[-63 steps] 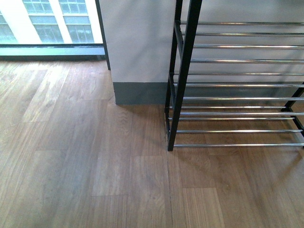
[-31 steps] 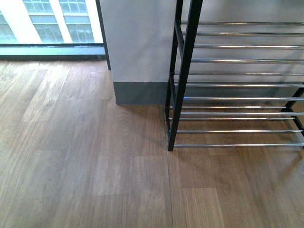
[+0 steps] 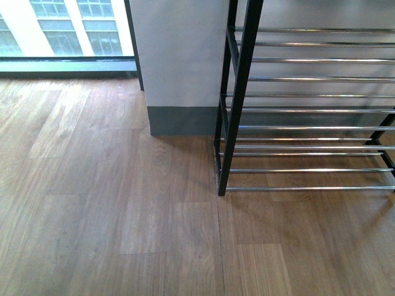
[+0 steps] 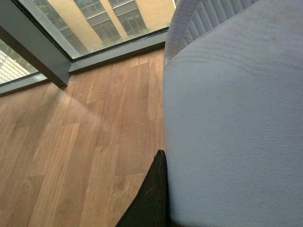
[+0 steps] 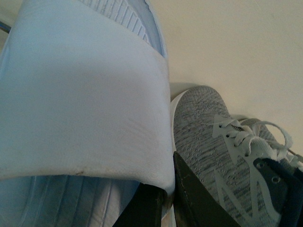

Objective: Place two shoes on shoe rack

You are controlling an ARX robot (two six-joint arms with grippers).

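One grey shoe (image 5: 213, 156) lower right, a white sole (image 4: 236, 118) beside the left fingers (image 4: 151, 198); the shoe rack (image 3: 308, 111) tiers in view hold nothing. Likely the carrying step; I cannot tell whether the right fingers (image 5: 199, 198) or the left pinch anything; next, open the right fingers

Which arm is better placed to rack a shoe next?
Probably right: the shoe rack stands on its side, and a grey sneaker sits at the right gripper; the left gripper is by the window.
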